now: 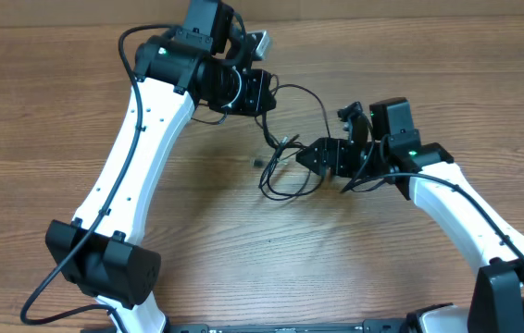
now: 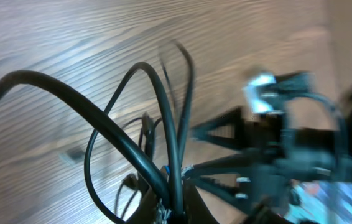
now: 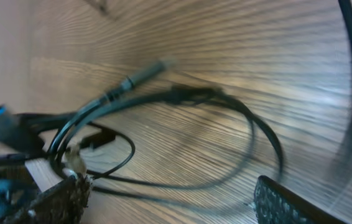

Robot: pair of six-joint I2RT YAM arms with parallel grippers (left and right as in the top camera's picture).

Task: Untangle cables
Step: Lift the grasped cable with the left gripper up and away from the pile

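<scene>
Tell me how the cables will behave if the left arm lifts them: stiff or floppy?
Probably floppy: the cables curve in loose loops from the left fingers. Likely light, being thin. They may drag together, since strands cross in a tangle.

Overhead plus two wrist views.
Overhead looks down on the table; wrist cameras sit close, sharing the cables.

You worked on a brown wood-grain table, its grain running side to side in the overhead view. A lighter tan strip ran along its far edge; what that strip was could not be determined.
</scene>
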